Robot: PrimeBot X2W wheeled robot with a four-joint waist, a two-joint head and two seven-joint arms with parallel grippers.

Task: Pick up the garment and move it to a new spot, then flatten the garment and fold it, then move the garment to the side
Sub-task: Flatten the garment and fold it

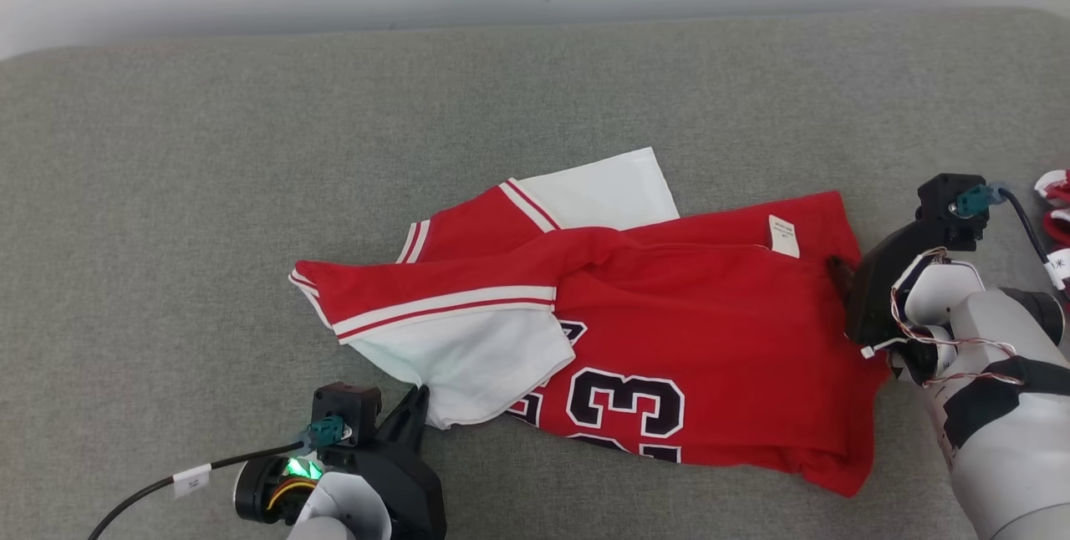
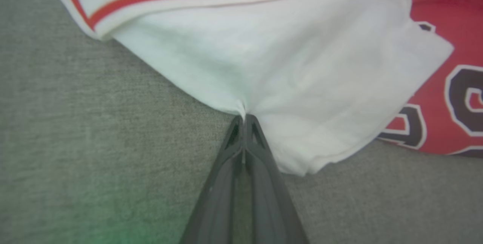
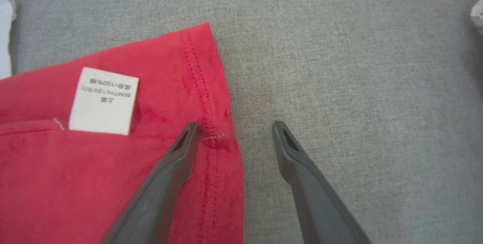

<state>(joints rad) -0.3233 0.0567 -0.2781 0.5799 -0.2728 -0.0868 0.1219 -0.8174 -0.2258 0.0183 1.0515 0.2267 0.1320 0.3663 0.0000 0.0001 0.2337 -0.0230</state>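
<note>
The garment [image 1: 669, 314] is a red jersey with white sleeves, striped trim and dark numbers, lying crumpled on the grey cushion. My left gripper [image 2: 244, 117] is shut on the edge of its white sleeve [image 2: 286, 66] at the near left, and the cloth puckers at the tips. In the head view the left gripper [image 1: 415, 398] sits just below that sleeve. My right gripper [image 3: 234, 127] stands open over the jersey's red hem [image 3: 211, 96], one finger above the cloth and the other above bare cushion. A white care label [image 3: 103, 100] lies near it. The right gripper [image 1: 838, 268] is at the jersey's right edge.
The grey cushion [image 1: 209, 189] spreads wide around the jersey, with a pale wall behind it. A red and white item [image 1: 1055, 214] shows at the far right edge, close to my right arm.
</note>
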